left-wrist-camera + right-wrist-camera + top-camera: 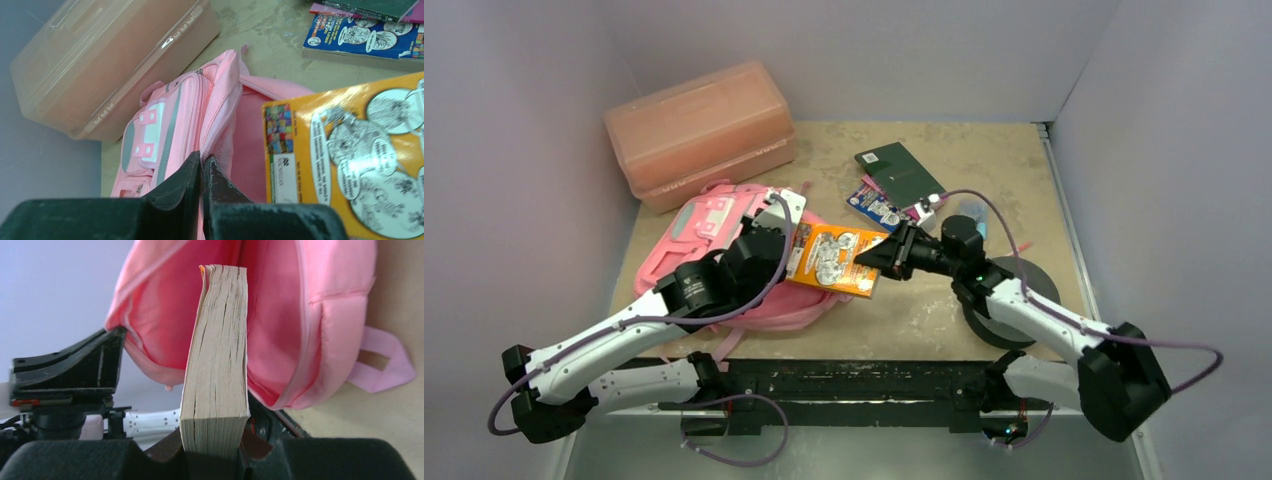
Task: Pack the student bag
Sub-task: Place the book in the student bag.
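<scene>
Left on the surface [924, 310], the soft pink fabric backpack [709, 215] is held open by the left end effector [202, 170], shut on its rim (a thin hold), which the thick orange paperback [834, 258] clamped in the right end effector [215, 460] could snag loose.

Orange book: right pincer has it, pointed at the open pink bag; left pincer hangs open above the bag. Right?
No. The left pincer isn't open: the left wrist view shows it shut on the opening edge of the student bag. The rest holds: the right pincer grips the orange book, pointed at the open bag.
</scene>
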You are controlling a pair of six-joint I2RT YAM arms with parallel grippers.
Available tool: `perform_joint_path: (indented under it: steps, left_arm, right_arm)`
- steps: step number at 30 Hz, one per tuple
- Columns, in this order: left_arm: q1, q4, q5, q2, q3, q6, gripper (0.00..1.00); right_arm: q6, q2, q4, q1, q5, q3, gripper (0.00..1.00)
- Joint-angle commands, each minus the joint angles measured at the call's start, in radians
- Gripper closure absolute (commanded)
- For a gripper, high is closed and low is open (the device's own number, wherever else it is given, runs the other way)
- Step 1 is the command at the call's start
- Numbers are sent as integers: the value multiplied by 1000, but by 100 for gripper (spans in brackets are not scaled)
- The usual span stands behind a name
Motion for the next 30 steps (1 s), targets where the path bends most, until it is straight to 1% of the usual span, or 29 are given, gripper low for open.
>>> perform_joint_path:
  steps: [1, 3, 6, 13, 16, 19, 25, 30]
  left_arm:
    - [1, 95, -34, -38, 19, 40, 100]
    - [0, 89, -18, -48, 27, 41, 100]
    - [0, 87, 27, -67, 30, 51, 100]
    - [1, 33, 145, -97, 54, 119, 100]
    - [1, -59, 148, -61, 104, 119, 100]
    - [1, -78, 135, -56, 121, 125, 100]
    - [1, -13, 119, -69, 127, 156, 100]
    - [1, 18, 160, -59, 154, 162, 100]
  right_arm:
    - [115, 143, 309, 112, 5, 107, 100]
    - [149, 237, 381, 150, 22, 140, 100]
    - [182, 344, 482, 173, 58, 188, 100]
    - [180, 576, 541, 208, 138, 356, 100]
    - [199, 659, 580, 248, 182, 415, 100]
    - [190, 729, 544, 288, 221, 483, 100]
    - [204, 866, 546, 334, 237, 588, 100]
    - [169, 926, 538, 342, 294, 649, 100]
